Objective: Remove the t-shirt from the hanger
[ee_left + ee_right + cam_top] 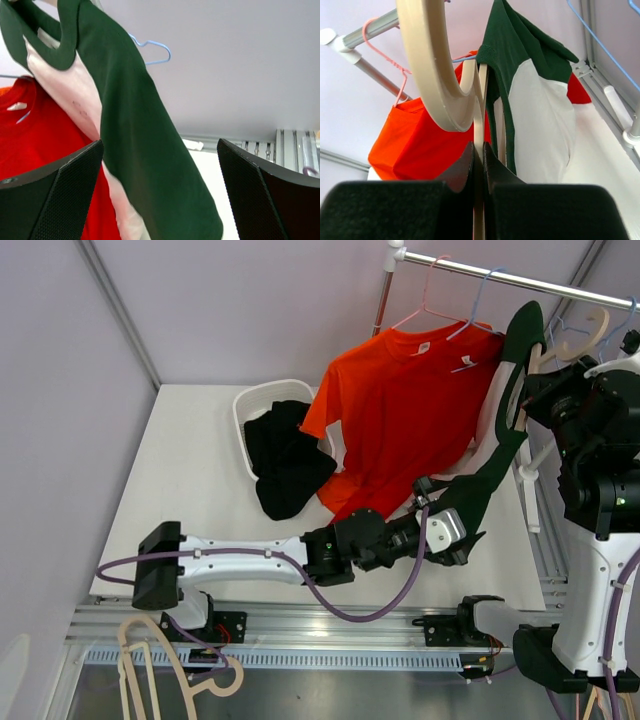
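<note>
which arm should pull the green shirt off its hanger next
Left: the left gripper is open right at the hanging green shirt, while the right gripper is shut on the beige hanger.

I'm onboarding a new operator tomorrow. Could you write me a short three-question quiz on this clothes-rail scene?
1. True or false: the right gripper is shut on the wooden hanger.
2. What fills the white basket? A) black clothing B) shoes C) towels
3. Fill in: the left gripper has its jaws ___, with the green-and-white t-shirt hanging between them.

Key: 1 true; 2 A; 3 open.
</note>
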### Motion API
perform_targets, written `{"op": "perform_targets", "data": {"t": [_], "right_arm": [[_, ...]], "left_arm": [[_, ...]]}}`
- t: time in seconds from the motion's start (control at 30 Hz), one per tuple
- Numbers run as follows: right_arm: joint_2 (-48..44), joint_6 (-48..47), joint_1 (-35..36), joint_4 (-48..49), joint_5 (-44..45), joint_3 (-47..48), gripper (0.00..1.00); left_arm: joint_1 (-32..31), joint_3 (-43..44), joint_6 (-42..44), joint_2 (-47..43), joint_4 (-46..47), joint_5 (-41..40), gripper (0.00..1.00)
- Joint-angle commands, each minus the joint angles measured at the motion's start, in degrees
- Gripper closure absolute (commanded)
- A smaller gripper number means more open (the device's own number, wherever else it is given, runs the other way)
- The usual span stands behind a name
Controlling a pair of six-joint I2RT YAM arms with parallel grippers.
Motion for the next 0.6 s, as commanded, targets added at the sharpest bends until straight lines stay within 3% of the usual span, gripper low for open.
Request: {"op": "perform_targets", "data": {"t": [0.0,0.13,0.23,0.27,0.33,0.37,0.43,0.47,0.5,0.57], "right_arm": [[-2.7,1.8,0.4,3.3,-3.7,2.7,1.0],[-3.3,2.3,0.3,2.8,-4.7,2.4,1.0],[-3.4,2.2,0.4,2.5,-4.8,2.5,1.0],[-3.4,2.1,0.4,2.5,-4.8,2.5,1.0],[-3.6,2.1,0.3,2.4,-5.1,2.5,1.0],[-3.8,2.2,0.4,2.5,-5.2,2.4,1.0],[-4.1,2.2,0.4,2.5,-5.4,2.3,1.0],[-4.1,2.2,0.4,2.8,-5.2,2.0,1.0],[-4.3,2.1,0.4,3.1,-4.9,1.8,1.0],[-4.2,1.5,0.4,3.9,-4.1,0.5,1.0]], "left_arm": [[0.6,4.6,1.0,2.2,3.6,1.1,0.01],[2.4,7.5,-0.6,5.6,2.7,1.2,0.0],[3.7,10.3,-2.9,7.4,0.8,1.2,0.09],[3.9,11.8,-3.7,8.7,-0.2,-1.3,0.23],[3.9,13.5,-4.7,9.7,-2.5,-4.4,0.4],[3.9,15.1,-5.4,10.1,-4.1,-5.3,0.6],[3.9,15.2,-5.6,9.9,-4.5,-5.6,0.77],[3.9,15.1,-5.9,9.7,-4.6,-5.8,0.94],[3.9,15.1,-6.1,8.9,-5.4,-6.0,0.99],[3.4,13.9,-6.1,7.7,-5.8,-5.9,0.99]]}}
